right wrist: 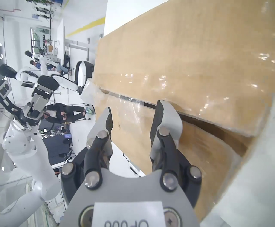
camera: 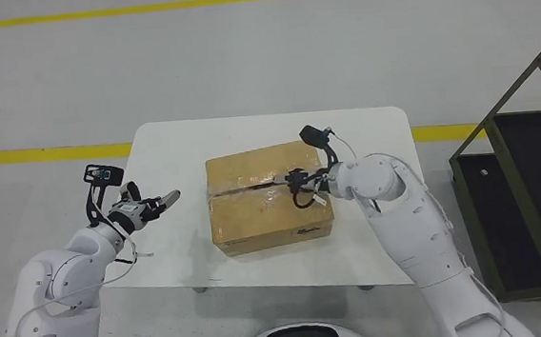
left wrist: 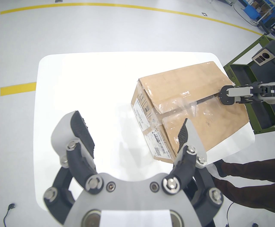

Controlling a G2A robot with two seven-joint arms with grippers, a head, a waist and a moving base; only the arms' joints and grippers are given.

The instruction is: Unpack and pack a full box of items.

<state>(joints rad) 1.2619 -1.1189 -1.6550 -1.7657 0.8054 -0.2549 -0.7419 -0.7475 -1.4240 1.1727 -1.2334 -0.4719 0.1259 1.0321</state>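
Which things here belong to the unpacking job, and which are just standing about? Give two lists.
Job in hand: cardboard box; clear tape along its top seam; right gripper, jaws apart at that seam; left gripper, jaws open over the table beside the box.

Standing about: green rack on the floor beside the table; yellow floor line.

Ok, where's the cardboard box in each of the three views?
Top view: box on the table.
Left wrist view: box beyond the open left claw.
Right wrist view: box close behind the right claw.
Shared landmark: taped top seam, right claw at it.
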